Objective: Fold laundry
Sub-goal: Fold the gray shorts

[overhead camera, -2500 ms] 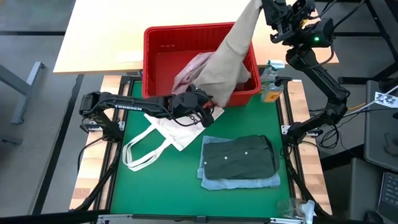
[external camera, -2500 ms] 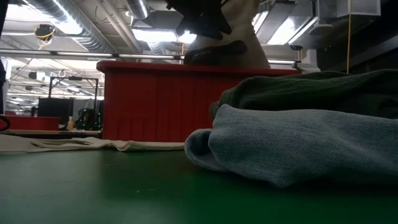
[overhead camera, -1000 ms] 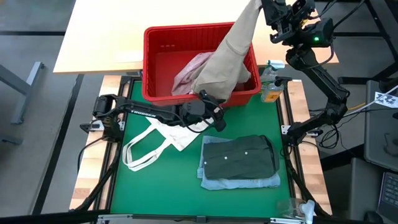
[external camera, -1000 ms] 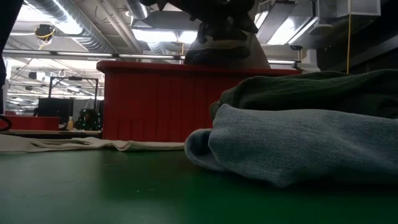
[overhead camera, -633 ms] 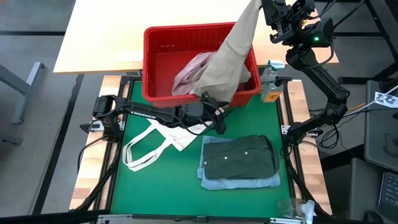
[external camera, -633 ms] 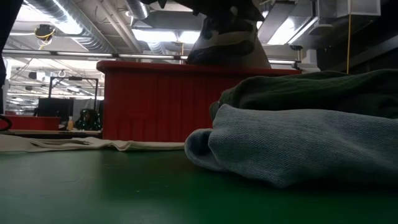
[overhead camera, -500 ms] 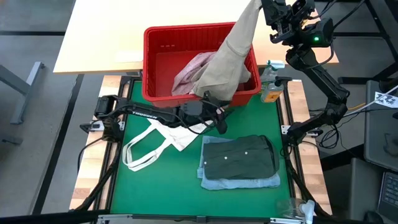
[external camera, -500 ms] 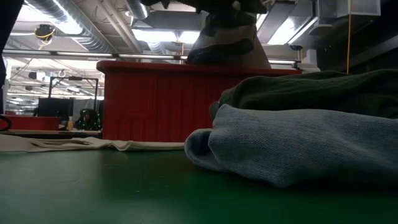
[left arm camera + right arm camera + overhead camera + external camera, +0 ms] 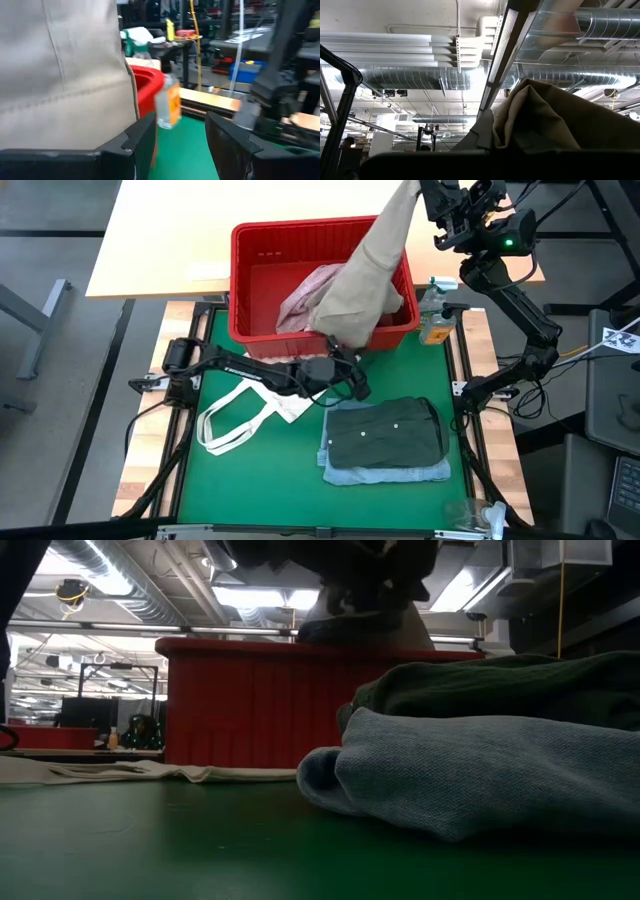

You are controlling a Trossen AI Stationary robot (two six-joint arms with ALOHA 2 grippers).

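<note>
A beige-khaki garment point(image 9: 365, 280) hangs from my right gripper point(image 9: 428, 192), which is raised above the far right corner of the red basket point(image 9: 250, 250). Its lower end drapes over the basket's near wall point(image 9: 345, 330). My left gripper point(image 9: 352, 383) is open just in front of that wall, below the garment's lower edge. In the left wrist view the beige cloth point(image 9: 65, 70) hangs beside one finger point(image 9: 137, 142), not between the two. A mottled pink garment point(image 9: 305, 292) lies in the basket. A folded dark grey-green garment point(image 9: 385, 432) rests on a folded light blue one point(image 9: 385, 473). My right gripper is shut on the beige garment's top end point(image 9: 535, 115), where the cloth bunches in several layers. The garment hangs slack below the gripper, with its lower part inside the basket and over the near wall. The gripper's own body hides the fingers.
A white tote bag point(image 9: 245, 408) lies flat on the green mat, left of the folded stack, under my left arm. A spray bottle with an orange label point(image 9: 435, 320) stands at the basket's right. Bare green mat point(image 9: 260, 480) lies toward the near left.
My left gripper has moved toward the table's right and slightly toward its near edge, passing along the basket's near wall under the hanging garment. The beige garment and my right gripper have kept still.
</note>
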